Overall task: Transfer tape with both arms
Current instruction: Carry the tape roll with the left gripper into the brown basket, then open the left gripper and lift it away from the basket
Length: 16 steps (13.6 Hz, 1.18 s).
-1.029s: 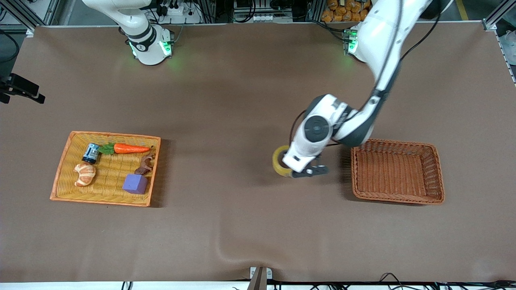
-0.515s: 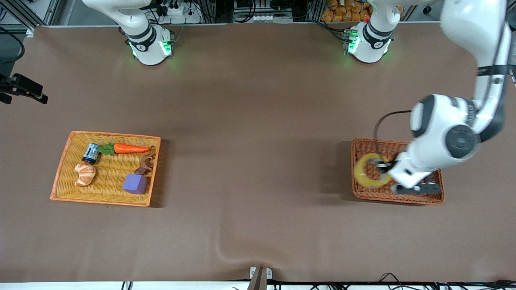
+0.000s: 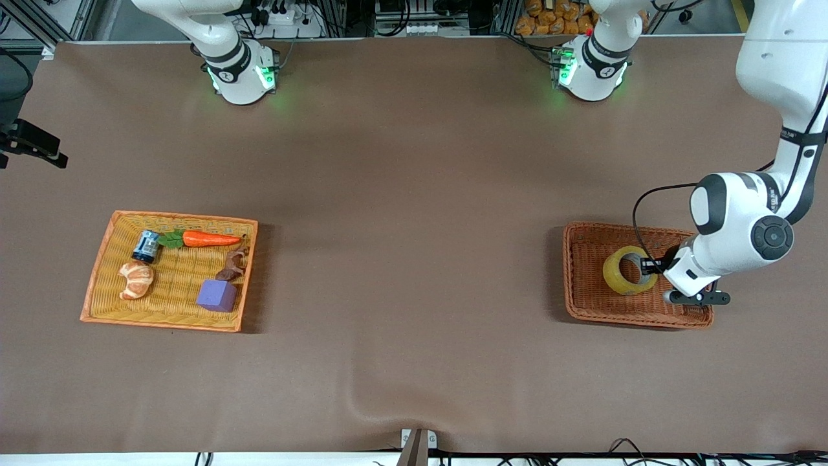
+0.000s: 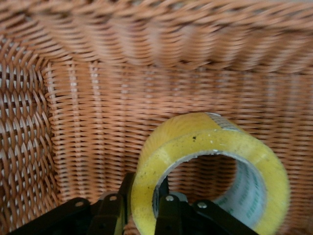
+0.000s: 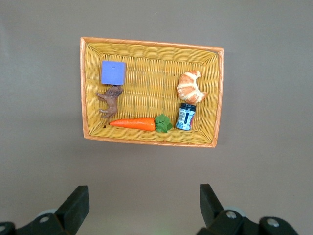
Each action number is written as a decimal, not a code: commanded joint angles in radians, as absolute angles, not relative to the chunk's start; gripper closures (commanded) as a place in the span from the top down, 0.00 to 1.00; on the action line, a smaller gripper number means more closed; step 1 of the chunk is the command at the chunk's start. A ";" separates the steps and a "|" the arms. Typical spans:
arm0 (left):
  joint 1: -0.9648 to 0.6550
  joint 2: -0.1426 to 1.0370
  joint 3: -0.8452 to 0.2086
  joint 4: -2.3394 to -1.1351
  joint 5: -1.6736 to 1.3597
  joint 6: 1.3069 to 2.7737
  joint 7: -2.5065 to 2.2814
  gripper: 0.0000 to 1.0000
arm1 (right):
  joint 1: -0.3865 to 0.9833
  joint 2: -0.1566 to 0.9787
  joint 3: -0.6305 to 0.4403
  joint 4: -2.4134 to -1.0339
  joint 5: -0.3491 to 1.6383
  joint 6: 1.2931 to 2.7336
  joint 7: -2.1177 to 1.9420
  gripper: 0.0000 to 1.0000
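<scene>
Left tool (image 3: 649,266) grips tape (image 3: 625,271) in basket (image 3: 585,304).

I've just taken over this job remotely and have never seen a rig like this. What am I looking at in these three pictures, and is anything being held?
Two white robot arms stand at a brown table.

The wide picture looks down from across the table. The other two come from cameras on the arms' wrists.

The left gripper is down in the brown basket at the left arm's end of the table. Its fingers pinch the wall of the tape, one inside the ring, one outside.

The right gripper is open, holds nothing and waits high above the yellow basket. That basket holds a carrot, a croissant, a small jar, a purple cube and a brown toy animal.
</scene>
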<state>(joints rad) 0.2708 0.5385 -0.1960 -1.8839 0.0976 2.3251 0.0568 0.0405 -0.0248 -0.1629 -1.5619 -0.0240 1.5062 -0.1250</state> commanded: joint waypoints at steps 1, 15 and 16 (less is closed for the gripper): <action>0.285 0.496 -0.213 -1.870 0.123 2.329 0.058 1.00 | 0.025 -0.023 -0.156 -1.551 -0.028 1.499 -0.138 1.00; 0.267 0.065 -0.380 -1.488 0.068 1.582 -0.147 1.00 | 0.023 -0.015 -0.156 -1.557 0.000 1.491 -0.137 1.00; 0.270 0.052 -0.382 -1.491 0.031 1.578 -0.152 1.00 | 0.023 -0.017 -0.156 -1.557 0.000 1.491 -0.138 1.00</action>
